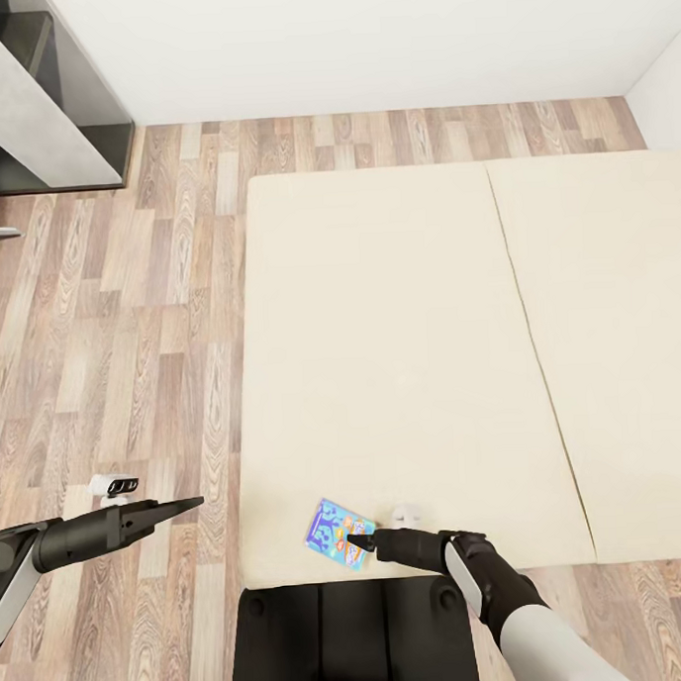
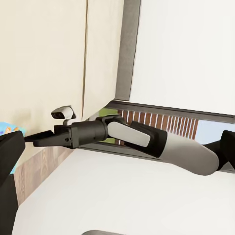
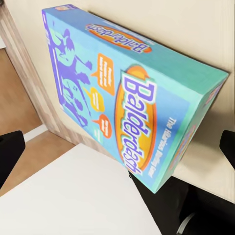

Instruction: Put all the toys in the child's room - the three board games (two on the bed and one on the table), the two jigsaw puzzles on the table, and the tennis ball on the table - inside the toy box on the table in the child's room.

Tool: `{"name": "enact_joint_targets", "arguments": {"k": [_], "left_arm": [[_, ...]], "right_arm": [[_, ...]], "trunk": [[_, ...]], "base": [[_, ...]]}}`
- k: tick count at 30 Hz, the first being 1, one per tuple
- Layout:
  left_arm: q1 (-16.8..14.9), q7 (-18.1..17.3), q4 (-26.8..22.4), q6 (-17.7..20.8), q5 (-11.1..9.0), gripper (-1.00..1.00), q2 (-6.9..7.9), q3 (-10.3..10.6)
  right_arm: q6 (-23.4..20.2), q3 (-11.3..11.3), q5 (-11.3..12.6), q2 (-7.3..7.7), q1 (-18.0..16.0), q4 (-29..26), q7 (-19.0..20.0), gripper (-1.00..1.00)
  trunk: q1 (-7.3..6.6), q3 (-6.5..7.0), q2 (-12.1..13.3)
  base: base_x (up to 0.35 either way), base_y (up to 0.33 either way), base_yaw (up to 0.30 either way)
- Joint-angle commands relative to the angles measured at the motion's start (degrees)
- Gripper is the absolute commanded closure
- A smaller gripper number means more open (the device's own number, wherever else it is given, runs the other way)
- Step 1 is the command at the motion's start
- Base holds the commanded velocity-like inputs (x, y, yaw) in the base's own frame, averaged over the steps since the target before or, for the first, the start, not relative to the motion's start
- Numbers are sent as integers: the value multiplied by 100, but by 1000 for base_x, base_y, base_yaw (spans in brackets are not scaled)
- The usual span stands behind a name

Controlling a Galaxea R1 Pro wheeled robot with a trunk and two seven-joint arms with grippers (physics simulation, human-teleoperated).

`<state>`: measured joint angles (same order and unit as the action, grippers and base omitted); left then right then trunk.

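From the head view, the blue board game (image 1: 341, 534) lay flat near the bed's (image 1: 399, 328) front edge at about six o'clock, the right gripper (image 1: 361, 543) at its three-o'clock side, the left gripper (image 1: 184, 506) idle over the floor (image 1: 112, 331) at eight o'clock, its state unclear. The left wrist view showed the right arm reaching in. In the right wrist view the fingers (image 3: 11, 152) stood spread, released, either side of the box (image 3: 122, 93); it looked stiff, light and glossy, best pinched across its thin edges, with bare mattress beyond.

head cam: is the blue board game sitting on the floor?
No. The blue board game lies on the cream bed, close to its near edge, right at the right claw.
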<state>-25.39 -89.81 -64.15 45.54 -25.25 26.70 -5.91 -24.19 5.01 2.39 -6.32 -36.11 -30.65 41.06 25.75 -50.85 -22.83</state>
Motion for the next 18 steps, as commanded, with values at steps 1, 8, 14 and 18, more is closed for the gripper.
{"name": "enact_joint_targets", "arguments": {"k": [1,8,14,18], "left_arm": [[-1,-19,-1,61,-1,-100,2,2],[-1,-19,-1,61,-9,-100,2,2],[-1,-19,-1,61,-6,-100,2,2],[-1,-19,-1,61,-3,-100,2,2]], "right_arm": [[-54,36,24,-7,-1,-4,16,-100],[-51,35,24,-2,-1,-3,16,-100],[-43,31,24,-2,-1,-3,16,-100],[-43,28,24,-2,-1,-7,16,-100]], "trunk": [[3,-6,-9],[3,-6,-9],[3,-6,-9],[3,-6,-9]], "base": [[0,0,0],[0,0,0],[0,0,0],[0,0,0]]}}
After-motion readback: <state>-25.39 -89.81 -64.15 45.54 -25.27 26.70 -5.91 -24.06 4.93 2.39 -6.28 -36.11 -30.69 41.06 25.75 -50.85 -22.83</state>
